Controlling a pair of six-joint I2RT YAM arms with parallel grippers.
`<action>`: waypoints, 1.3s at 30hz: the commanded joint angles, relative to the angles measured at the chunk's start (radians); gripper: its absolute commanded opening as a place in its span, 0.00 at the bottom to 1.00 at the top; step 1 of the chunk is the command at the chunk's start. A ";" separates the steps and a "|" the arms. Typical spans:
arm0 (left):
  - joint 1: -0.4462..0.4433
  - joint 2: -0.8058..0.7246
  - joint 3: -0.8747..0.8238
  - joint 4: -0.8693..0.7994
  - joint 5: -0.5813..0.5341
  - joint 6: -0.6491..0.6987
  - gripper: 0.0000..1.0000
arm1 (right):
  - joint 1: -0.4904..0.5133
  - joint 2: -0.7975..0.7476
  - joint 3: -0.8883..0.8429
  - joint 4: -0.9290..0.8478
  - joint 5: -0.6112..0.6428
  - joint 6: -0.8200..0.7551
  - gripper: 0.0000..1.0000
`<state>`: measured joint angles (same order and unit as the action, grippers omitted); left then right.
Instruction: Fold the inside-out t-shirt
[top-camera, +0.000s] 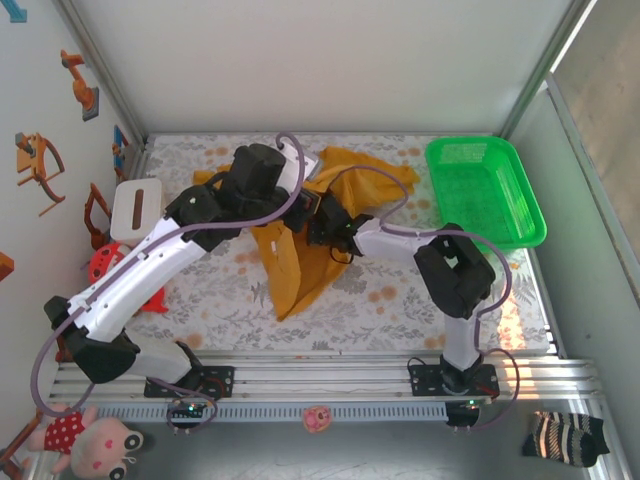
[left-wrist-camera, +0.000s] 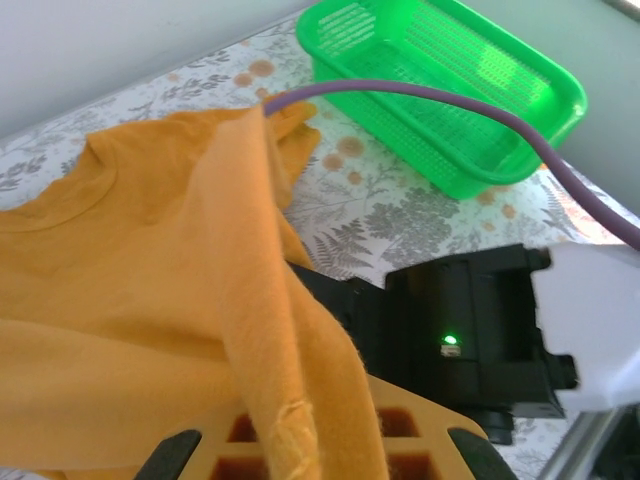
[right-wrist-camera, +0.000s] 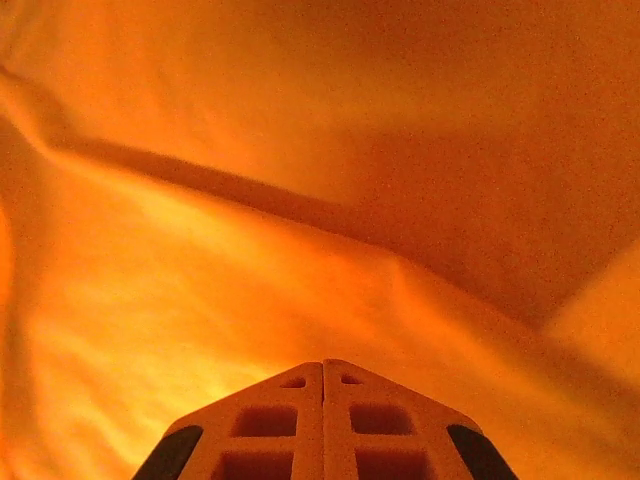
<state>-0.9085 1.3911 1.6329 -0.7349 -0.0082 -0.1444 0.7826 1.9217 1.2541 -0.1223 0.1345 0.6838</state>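
T-shirt (top-camera: 300, 265) in a crumpled heap at the middle of the desk (top-camera: 400, 300), left of the basket (top-camera: 485, 190), one tail trailing toward the near edge; seemingly at the opening-out stage, nothing folded yet. Left jaws clamped on a ridge of cloth draped over them; right jaws pressed together under the fabric, no cloth seen between them. Next, most likely: draw the pinched ridge away from the right jaws to spread the cloth flat, slowly enough not to drag the heap off the desk

Mustard t-shirt (left-wrist-camera: 130, 300) near green basket (left-wrist-camera: 450, 90)
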 joint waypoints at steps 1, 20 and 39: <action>-0.038 -0.002 0.067 0.009 0.033 -0.033 0.00 | 0.019 -0.032 0.004 0.004 -0.067 0.095 0.00; -0.205 0.194 0.359 0.111 0.209 -0.165 0.00 | -0.125 0.205 0.217 0.096 -0.179 0.359 0.00; -0.255 0.582 0.946 0.063 0.388 -0.218 0.00 | -0.135 0.278 0.263 0.099 -0.230 0.357 0.59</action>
<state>-1.1408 1.9965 2.5317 -0.6739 0.3069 -0.3531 0.6456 2.1780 1.4899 0.0044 -0.1009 1.0431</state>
